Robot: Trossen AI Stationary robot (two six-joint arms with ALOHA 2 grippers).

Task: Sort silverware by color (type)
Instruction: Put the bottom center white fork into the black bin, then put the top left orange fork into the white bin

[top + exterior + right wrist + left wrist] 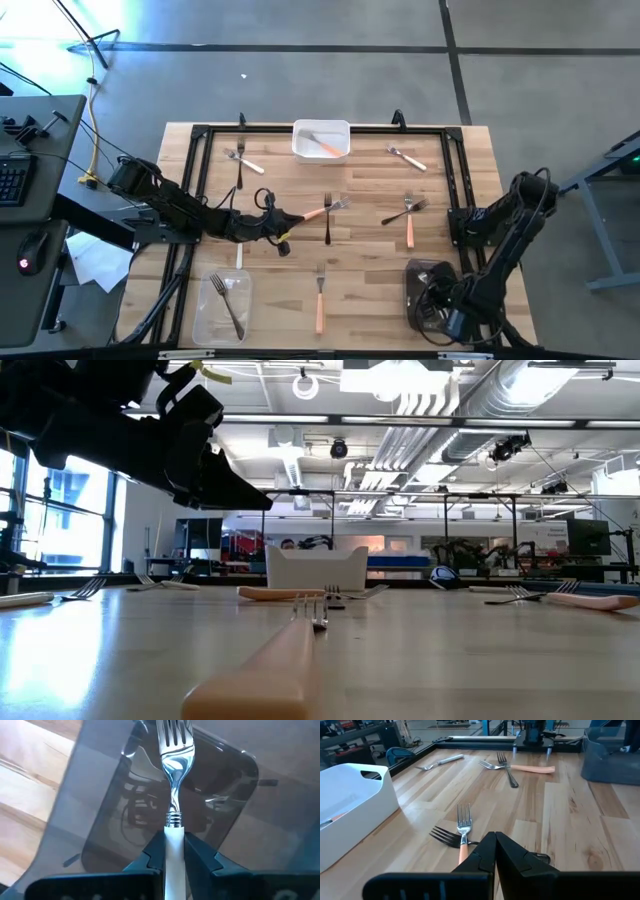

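Note:
My left gripper [290,222] is shut and hovers above the table [262,500], over the handle end of an orange-handled fork [463,832] whose head crosses a dark fork [327,222]. My right gripper [174,851] is low over the grey tray [428,290] at the near right and is shut on a white-handled fork [175,750]. More forks lie flat on the table: white-handled ones [245,161] [407,157], an orange one [409,228] crossing a dark one [403,212], and another orange one [320,300]. My right gripper pinches the white handle [174,832] between its two fingers, just behind the metal collar. The fork runs along the fingers, and its head [175,740] sticks out ahead over the grey tray's floor [125,815]. Whether it touches the tray I cannot tell.
A white tray [321,140] at the far middle holds an orange fork. A clear tray [222,308] at the near left holds a metal fork. A black frame [200,135] runs around the table's working area. Bare wood lies between the scattered forks.

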